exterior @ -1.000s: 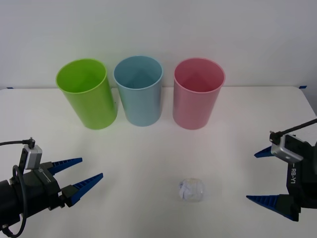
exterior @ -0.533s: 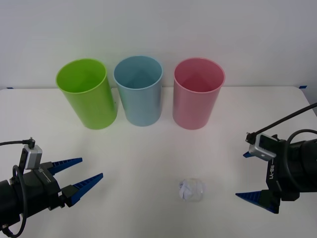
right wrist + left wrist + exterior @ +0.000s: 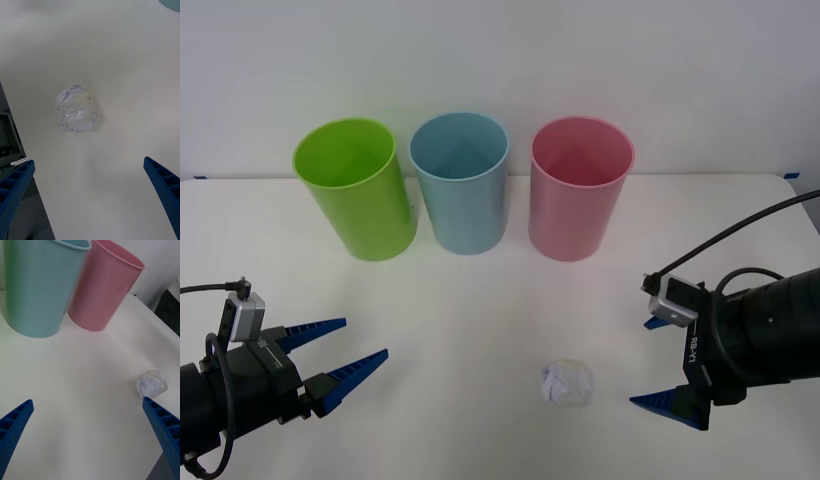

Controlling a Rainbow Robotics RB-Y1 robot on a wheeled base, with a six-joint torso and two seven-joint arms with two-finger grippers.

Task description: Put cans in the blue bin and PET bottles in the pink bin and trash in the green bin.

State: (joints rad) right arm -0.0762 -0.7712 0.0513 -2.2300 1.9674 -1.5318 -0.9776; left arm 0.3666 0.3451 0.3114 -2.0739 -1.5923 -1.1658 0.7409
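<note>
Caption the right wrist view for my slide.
Open right claw poised over the crumpled trash on the white table.

The only lettering stands on the black body of the right gripper [image 3: 662,362], at the right of the scene near the tabletop's front edge: a short white marking printed along the housing, reading "RB-Y1". The lime-green, light-blue and pink plastic bins carry no labels, and no print can be read on the crumpled white wad.
</note>
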